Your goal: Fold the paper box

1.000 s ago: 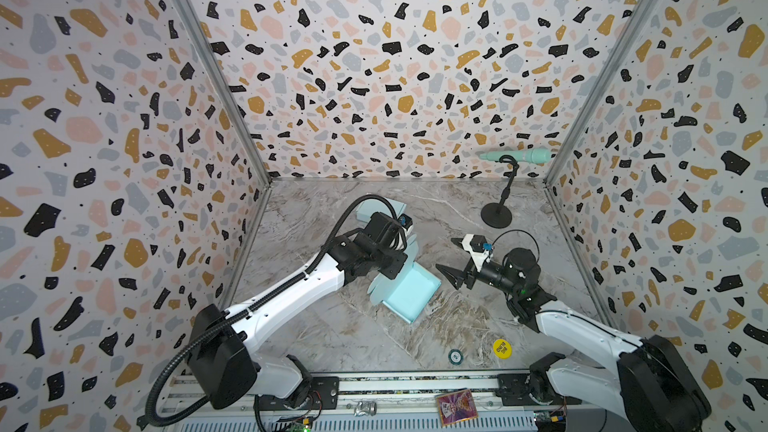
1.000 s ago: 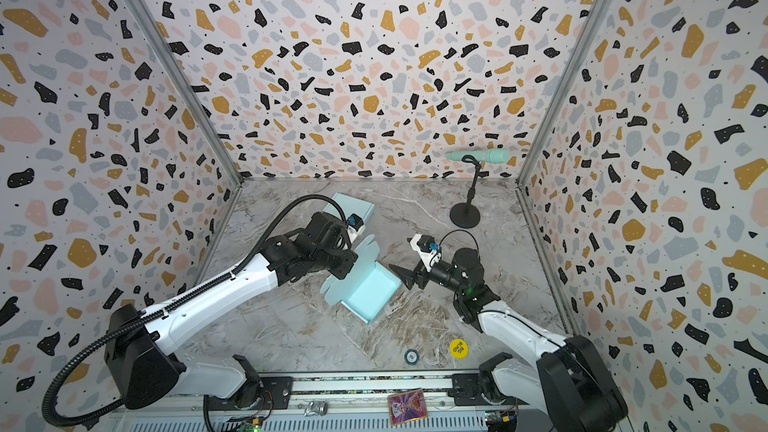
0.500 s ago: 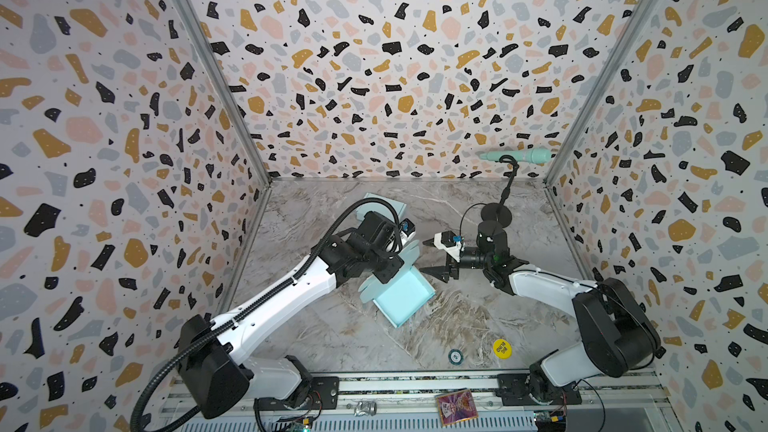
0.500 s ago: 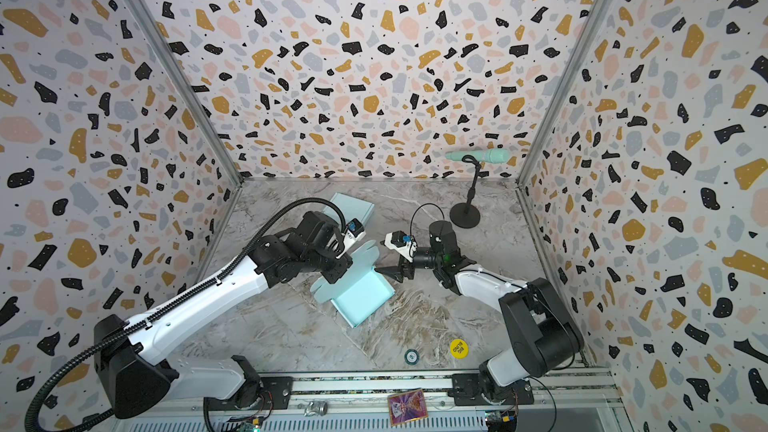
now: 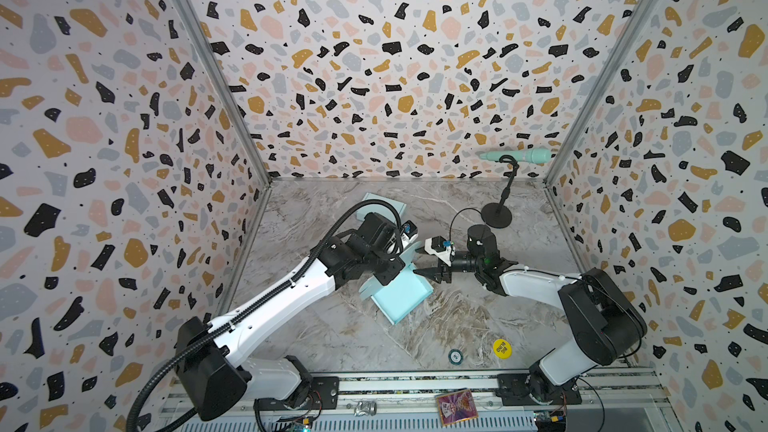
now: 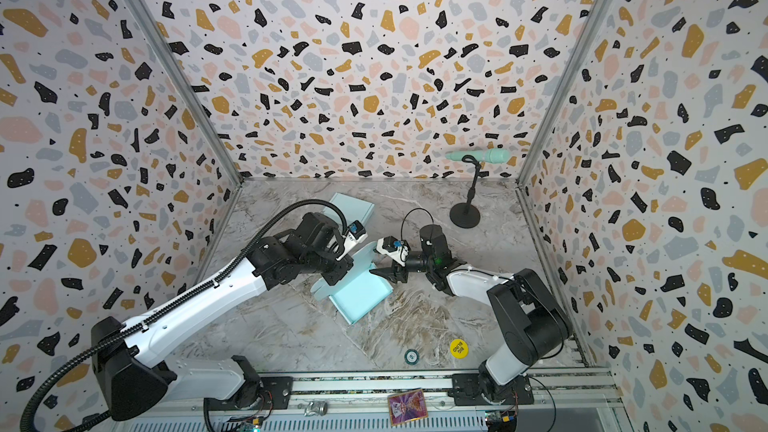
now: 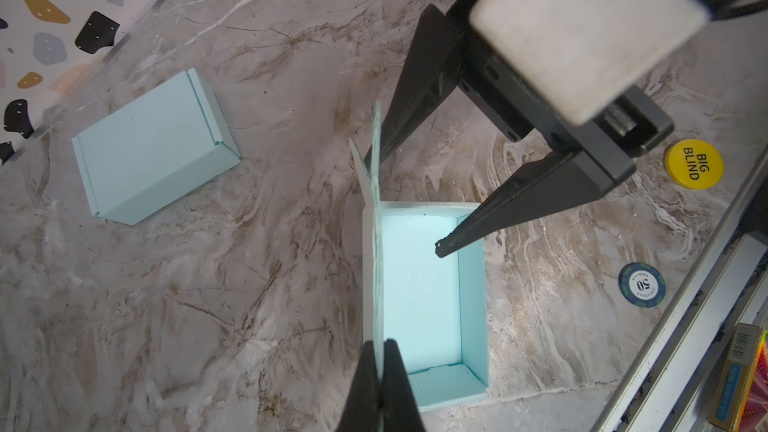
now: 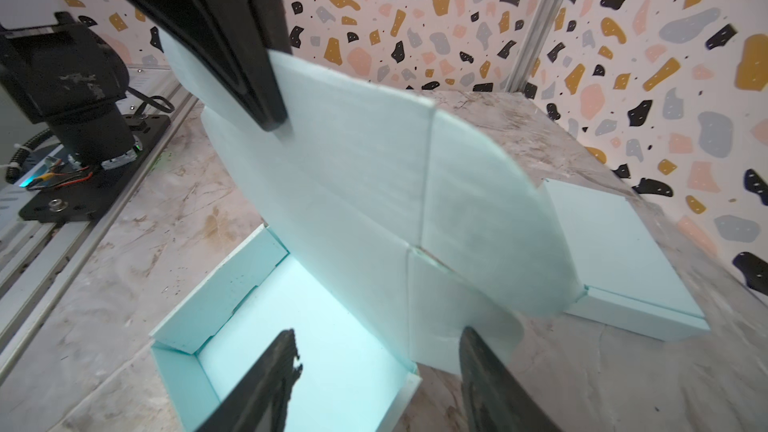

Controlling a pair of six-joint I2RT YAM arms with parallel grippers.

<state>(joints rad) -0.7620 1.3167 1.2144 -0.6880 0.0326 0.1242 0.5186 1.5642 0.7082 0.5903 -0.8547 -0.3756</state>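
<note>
The paper box [image 5: 405,299] [image 6: 360,299] is a light teal open tray on the marble floor, with its lid [image 8: 365,168] standing upright. My left gripper [image 7: 380,342] [image 5: 387,275] is shut on the lid's upper edge, and its fingers [image 8: 266,110] show clamped there in the right wrist view. My right gripper [image 8: 379,332] [image 5: 417,261] [image 7: 403,205] is part open at the box's back right end. One finger hovers above the tray; the other stands outside, by the lid's small side flap [image 8: 453,305].
A second teal box [image 5: 384,204] [image 7: 153,147], folded shut, lies behind by the back left. A teal microphone on a black stand [image 5: 496,216] is at the back right. A yellow chip [image 5: 501,347] and a small poker chip [image 5: 456,356] lie near the front rail.
My right gripper has moved left to the box's end and its jaws have narrowed. The left gripper has kept its hold on the lid, and the box has shifted slightly.
</note>
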